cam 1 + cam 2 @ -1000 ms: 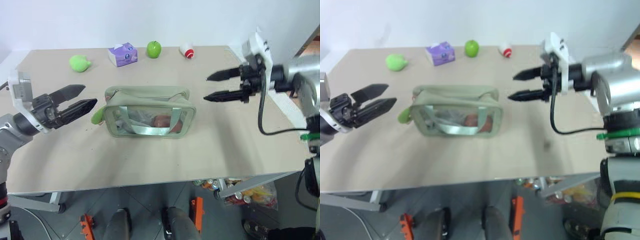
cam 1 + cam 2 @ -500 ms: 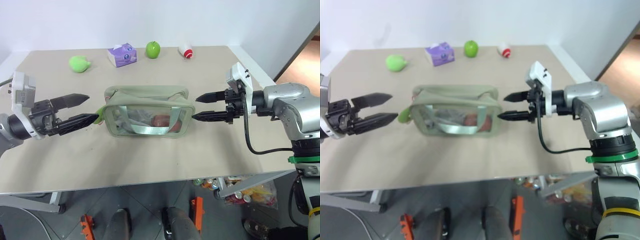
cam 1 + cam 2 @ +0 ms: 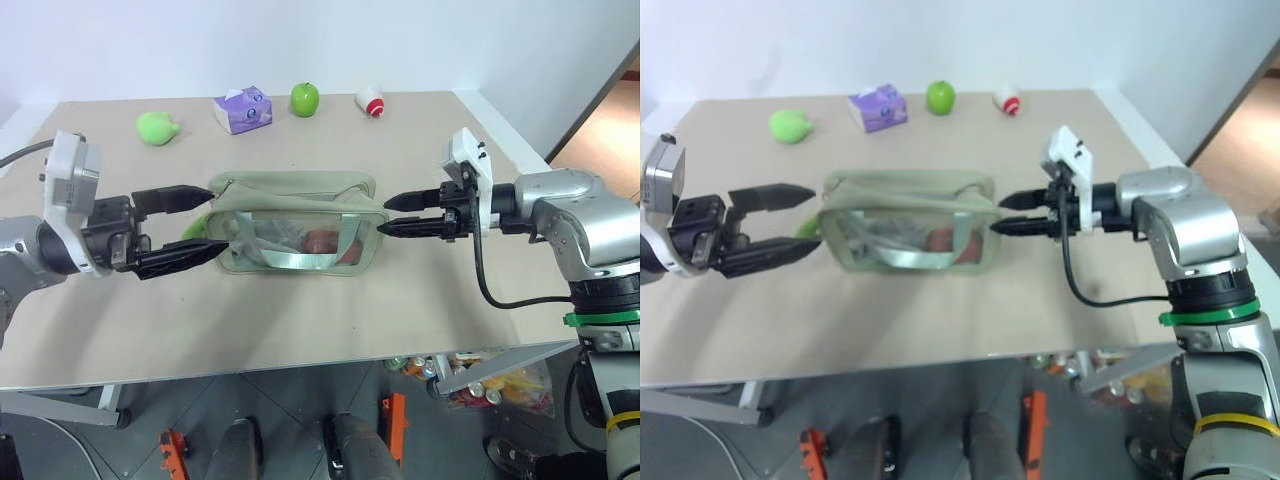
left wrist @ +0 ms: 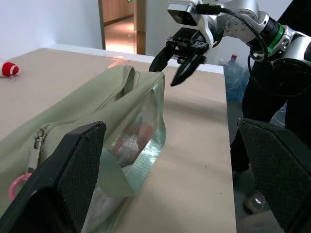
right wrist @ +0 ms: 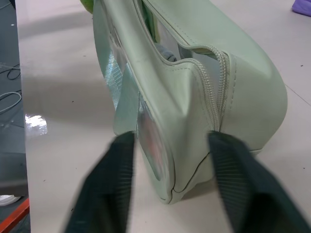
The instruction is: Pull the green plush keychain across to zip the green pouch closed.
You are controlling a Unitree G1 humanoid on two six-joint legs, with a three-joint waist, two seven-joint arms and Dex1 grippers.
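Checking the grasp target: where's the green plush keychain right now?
In the left eye view the green plush keychain sits at the left end of the green pouch, between the open fingers of the left gripper.

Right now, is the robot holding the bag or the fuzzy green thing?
Nothing held for sure. The right gripper pinches in on the green pouch at its end. The left gripper, open, reaches toward the green plush keychain.

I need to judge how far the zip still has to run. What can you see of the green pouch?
The pouch is a boxy, pale sage-green fabric bag with clear window sides and a pale strap band, lying on the table. Its top zipper gapes open. The right gripper straddles its right end; the open left gripper flanks its left end, where the keychain hangs.
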